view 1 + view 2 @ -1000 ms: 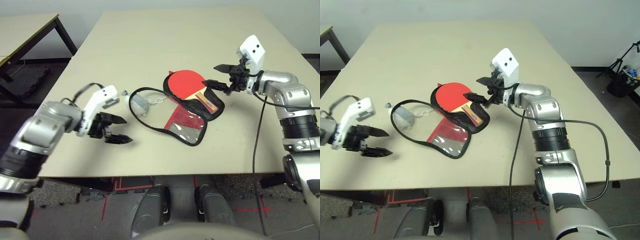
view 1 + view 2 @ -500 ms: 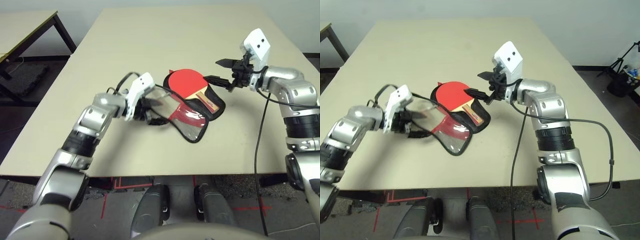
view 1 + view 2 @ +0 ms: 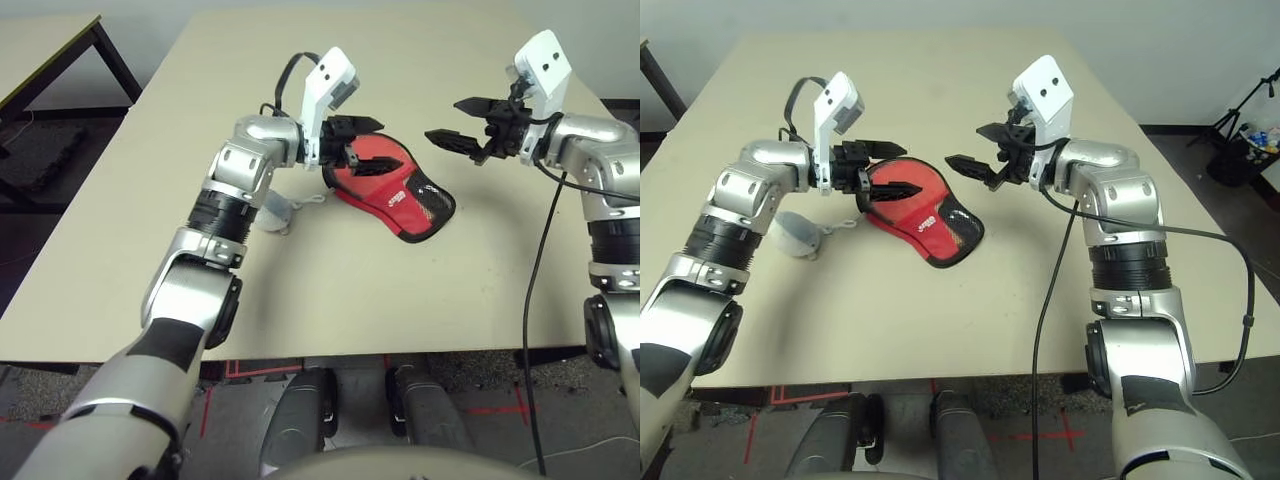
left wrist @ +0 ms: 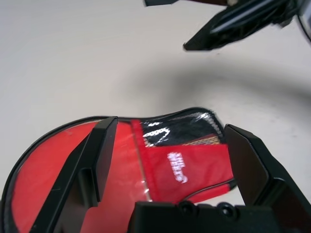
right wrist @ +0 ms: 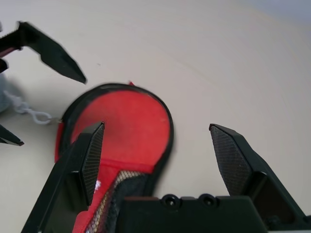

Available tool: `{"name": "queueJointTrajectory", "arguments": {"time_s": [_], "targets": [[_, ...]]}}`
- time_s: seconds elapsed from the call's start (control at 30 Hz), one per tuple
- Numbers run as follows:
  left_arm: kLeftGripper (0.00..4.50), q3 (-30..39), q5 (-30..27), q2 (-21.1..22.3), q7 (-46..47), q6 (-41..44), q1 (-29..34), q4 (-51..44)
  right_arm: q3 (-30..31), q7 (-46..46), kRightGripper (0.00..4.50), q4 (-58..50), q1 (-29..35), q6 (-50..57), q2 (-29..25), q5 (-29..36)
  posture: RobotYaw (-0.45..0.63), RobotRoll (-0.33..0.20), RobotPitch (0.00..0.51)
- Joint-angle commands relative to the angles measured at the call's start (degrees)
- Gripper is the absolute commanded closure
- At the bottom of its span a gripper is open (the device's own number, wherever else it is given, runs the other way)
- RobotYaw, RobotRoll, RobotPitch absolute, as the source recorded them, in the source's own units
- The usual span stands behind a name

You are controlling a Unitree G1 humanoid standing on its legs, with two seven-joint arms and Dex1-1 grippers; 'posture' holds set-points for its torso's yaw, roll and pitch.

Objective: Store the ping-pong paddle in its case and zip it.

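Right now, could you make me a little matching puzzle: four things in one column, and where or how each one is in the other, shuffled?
1. red case
2. small grey pouch
3. left claw
4. right claw

A. open, over the round end of the case
B. on the table, with a white cord
C. open, out to the right of the case's round end
D. folded closed, flat on the table, with white lettering

Pairs: 1-D, 2-B, 3-A, 4-C

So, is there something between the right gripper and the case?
Nothing visible stands between the right gripper and the case; only open air shows there. The left gripper is over the case's other side.
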Motion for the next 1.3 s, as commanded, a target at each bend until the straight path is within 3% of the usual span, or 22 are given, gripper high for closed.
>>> {"name": "queueJointTrajectory", "arguments": {"time_s": [0.03, 0.37, 0.67, 0.93, 1.3], "targets": [[0.0, 0.16, 0.78, -0.17, -0.01, -1.43, 0.83, -0.38, -1.54, -2.16, 0.04, 1.48, 0.83, 8.46, -0.22, 1.69, -0.04, 0.0, 0.124], [0.0, 4.95, -4.64, -1.11, 4.41, 5.77, 10.33, -13.94, -6.79, -10.33, 0.04, 5.42, 4.78, 26.54, 2.66, 5.0, -0.02, 0.0, 0.122], [0.0, 9.13, -8.86, 1.22, 10.64, 15.48, 21.49, -27.19, -10.52, -13.26, 0.04, 3.82, 8.56, 38.79, 3.32, 8.8, 0.01, 0.0, 0.129], [0.0, 9.06, -10.38, 1.45, 13.31, 17.62, 23.32, -30.39, -14.59, -16.69, 0.04, 4.65, 8.37, 41.66, 7.63, 10.7, 0.02, 0.0, 0.141], [0.0, 8.05, -10.61, 1.16, 14.12, 16.75, 21.73, -28.76, -21.22, -22.87, 0.04, 12.25, 5.94, 35.65, 15.49, 10.95, 0.02, 0.0, 0.156]]}}
